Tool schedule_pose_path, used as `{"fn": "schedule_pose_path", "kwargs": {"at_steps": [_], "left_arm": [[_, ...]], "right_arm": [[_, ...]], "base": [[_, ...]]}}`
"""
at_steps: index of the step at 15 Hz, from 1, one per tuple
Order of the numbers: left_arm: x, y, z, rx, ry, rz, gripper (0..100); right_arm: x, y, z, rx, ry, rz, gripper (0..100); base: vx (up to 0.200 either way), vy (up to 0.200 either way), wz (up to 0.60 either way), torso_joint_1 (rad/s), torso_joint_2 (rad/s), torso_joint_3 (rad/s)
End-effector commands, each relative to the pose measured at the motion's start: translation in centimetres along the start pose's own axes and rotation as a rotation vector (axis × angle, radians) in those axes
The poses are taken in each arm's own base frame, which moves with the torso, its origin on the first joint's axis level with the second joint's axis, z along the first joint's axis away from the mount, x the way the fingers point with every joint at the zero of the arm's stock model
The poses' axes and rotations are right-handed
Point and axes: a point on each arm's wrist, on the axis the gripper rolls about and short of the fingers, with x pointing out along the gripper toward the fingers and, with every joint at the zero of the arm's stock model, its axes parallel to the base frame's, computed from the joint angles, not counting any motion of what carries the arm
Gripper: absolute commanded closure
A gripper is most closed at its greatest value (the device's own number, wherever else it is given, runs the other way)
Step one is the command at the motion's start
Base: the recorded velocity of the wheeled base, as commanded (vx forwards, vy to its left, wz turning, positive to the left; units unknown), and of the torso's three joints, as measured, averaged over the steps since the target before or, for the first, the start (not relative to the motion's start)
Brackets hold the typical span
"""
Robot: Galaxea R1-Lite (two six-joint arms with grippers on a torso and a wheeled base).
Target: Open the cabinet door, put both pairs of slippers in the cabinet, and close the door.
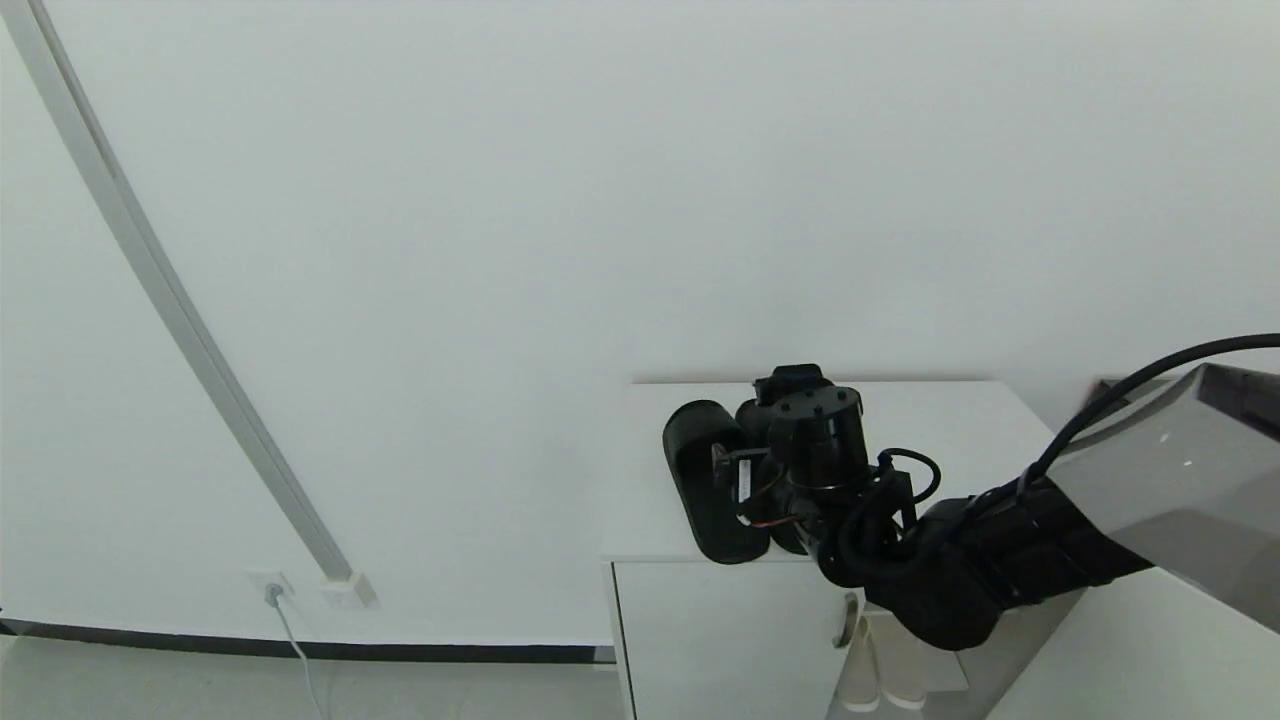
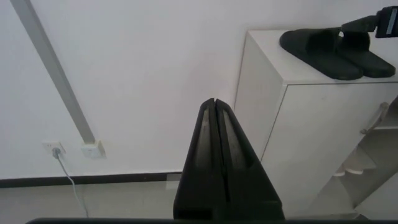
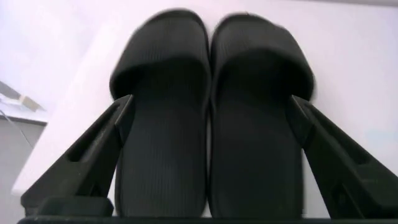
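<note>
The pair of black rubber slide slippers [image 1: 712, 485] sits side by side on top of the white cabinet [image 1: 950, 430], near its front edge. The right pincer [image 3: 211, 106] is spread wide and straddles the pair, one finger along each outer side. The left pincer [image 2: 215, 106] is pressed together on nothing, off beside the cabinet's side wall.

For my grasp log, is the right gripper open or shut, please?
Open: the right gripper straddles the black slippers, jaws spread apart.

Two black slippers [image 1: 703, 480] lie on top of one white cabinet [image 1: 725, 640], and two white slippers [image 1: 862, 680] stand inside it. Two small wall plates [image 1: 268, 584] and one cord [image 1: 297, 645] are low at the left.
</note>
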Motion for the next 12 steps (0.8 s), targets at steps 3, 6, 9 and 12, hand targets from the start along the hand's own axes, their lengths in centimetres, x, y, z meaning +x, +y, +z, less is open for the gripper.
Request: {"fn": "schedule_pose_path", "kwargs": {"at_steps": [3,6,9,12], "left_arm": [[0.0,0.0,0.0,-0.002,0.000,0.002,100],[0.0,0.0,0.0,-0.002,0.000,0.002,100],[0.0,0.0,0.0,-0.008,0.000,0.004,100],[0.0,0.0,0.0,-0.008,-0.001,0.004,100]], "right_arm": [[2.0,0.3,-3.1,-0.022,0.035,-0.009,0],[4.4,0.1,-3.1,0.002,0.011,-0.031,0],[6.7,0.0,-3.6,0.004,-0.001,-0.049,0],[8.4,-0.1,-3.8,0.005,-0.020,-0.063,0]], "base": [[0.000,0.000,0.00,0.000,0.00,0.000],[0.000,0.000,0.00,0.000,0.00,0.000],[0.000,0.000,0.00,0.000,0.00,0.000],[0.000,0.000,0.00,0.000,0.00,0.000]]}}
